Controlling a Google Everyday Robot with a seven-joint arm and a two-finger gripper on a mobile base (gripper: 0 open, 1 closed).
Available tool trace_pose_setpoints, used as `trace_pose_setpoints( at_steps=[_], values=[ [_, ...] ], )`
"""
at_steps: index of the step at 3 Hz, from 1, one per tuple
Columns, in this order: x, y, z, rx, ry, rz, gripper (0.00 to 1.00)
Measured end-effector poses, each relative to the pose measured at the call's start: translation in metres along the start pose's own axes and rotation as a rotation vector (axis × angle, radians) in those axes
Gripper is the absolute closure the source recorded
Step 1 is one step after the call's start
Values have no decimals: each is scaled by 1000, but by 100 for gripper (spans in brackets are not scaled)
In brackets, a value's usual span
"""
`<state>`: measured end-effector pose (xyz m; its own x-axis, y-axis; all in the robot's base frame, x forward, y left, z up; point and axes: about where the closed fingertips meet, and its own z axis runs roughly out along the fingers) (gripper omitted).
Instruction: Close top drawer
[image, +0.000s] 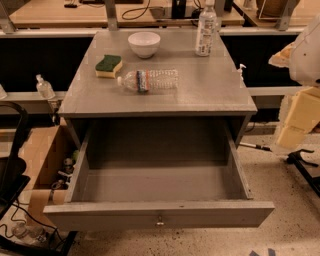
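The top drawer was pulled far out, its knob well left of the gripper, which hung at the right edge; its jaws were open. Farther back and left of it, a lying bottle, sponge, bowl and standing bottle sat on the cabinet.

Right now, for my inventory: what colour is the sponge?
The sponge is green on top, yellow below, in the camera view; gripper partly in view.

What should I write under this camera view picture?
Top drawer pulled wide open, empty, knob facing us; gripper partly in view.
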<state>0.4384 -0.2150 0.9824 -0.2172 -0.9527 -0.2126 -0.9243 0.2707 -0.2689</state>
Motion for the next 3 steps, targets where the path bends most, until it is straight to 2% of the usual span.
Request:
trace_pose_setpoints(
  at_steps=[1, 2, 3],
  values=[
    [0, 0, 0, 0, 0, 0, 0],
    [22, 18, 29, -3, -54, 68, 4],
    [50, 41, 72, -16, -122, 163, 9]
  ],
)
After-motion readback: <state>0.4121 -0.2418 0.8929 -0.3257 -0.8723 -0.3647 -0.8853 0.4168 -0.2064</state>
